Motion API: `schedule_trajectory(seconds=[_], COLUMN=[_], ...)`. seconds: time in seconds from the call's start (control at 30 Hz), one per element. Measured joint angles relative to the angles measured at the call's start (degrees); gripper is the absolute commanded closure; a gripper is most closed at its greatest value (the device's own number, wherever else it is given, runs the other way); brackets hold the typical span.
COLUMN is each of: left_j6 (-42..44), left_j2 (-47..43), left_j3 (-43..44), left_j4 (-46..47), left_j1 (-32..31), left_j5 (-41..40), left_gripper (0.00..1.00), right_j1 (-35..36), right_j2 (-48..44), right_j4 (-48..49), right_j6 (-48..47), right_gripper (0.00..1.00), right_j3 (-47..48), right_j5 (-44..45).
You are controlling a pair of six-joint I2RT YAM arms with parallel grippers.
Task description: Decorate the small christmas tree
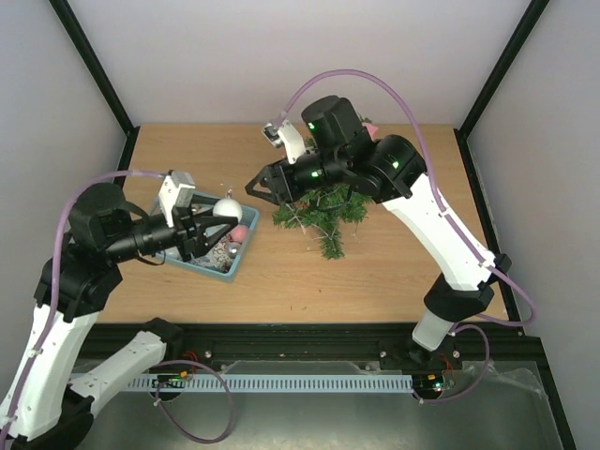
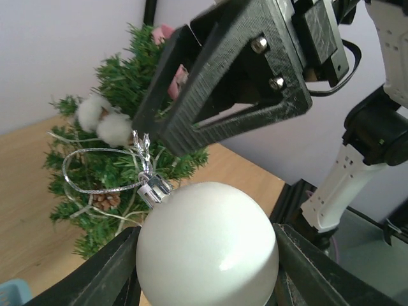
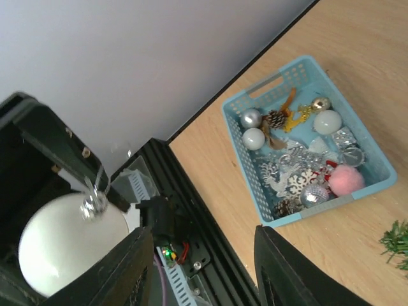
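Observation:
My left gripper [image 2: 207, 271] is shut on a white ball ornament [image 2: 207, 236], held up above the teal basket [image 1: 239, 255]. A silver hanging loop [image 2: 95, 175] sticks out from the ball's cap toward the small christmas tree [image 1: 323, 214], which stands at the table's middle with cotton puffs [image 2: 105, 121] and a pine cone on it. My right gripper [image 1: 251, 187] hovers close above the ball, between it and the tree. In the right wrist view its fingers [image 3: 135, 271] stand apart with nothing between them, and the ball [image 3: 60, 245] lies left of them.
The basket [image 3: 239, 150] holds several ornaments: silver and white balls, snowflakes, pine cones, a pink pompom. A black frame rail [image 1: 300, 333] runs along the table's near edge. Dark corner posts stand at the back left and back right.

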Motion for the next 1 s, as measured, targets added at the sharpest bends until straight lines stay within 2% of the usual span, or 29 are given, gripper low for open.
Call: schedule_trajectory(seconds=[0.23,0.47,0.6,0.73,0.83,1.0], left_j6=[0.6,0.8,0.5,0.1,-1.1,-4.1], left_j2=[5.1,12.5,15.2,14.3,12.7,14.2], left_j3=[0.4,4.3,6.0,5.6,3.6,1.9], left_j4=[-1.4,-3.8,-4.2,-4.2,-4.0,-5.0], left_j1=[-5.0,-9.2,-10.9,-15.3,-21.9,-39.8], left_j5=[-2.8,-12.4,-16.8,-18.4,-20.6,-29.2], left_gripper=[0.5,0.51,0.5,0.51,0.51,0.53], right_j1=[0.5,0.0,-3.2,-8.6,-9.4,-9.3], right_j2=[-0.9,-4.7,-9.2,-12.6,-13.4,-13.7], right_j4=[0.0,0.7,2.1,3.4,3.9,3.8], right_j6=[-1.2,-0.5,1.1,2.7,3.6,4.2], right_gripper=[0.59,0.56,0.56,0.56,0.56,0.59], right_j3=[0.4,-1.7,-8.1,-13.9,-15.6,-16.4], right_j5=[6.9,12.7,11.4,5.3,0.5,-5.6])
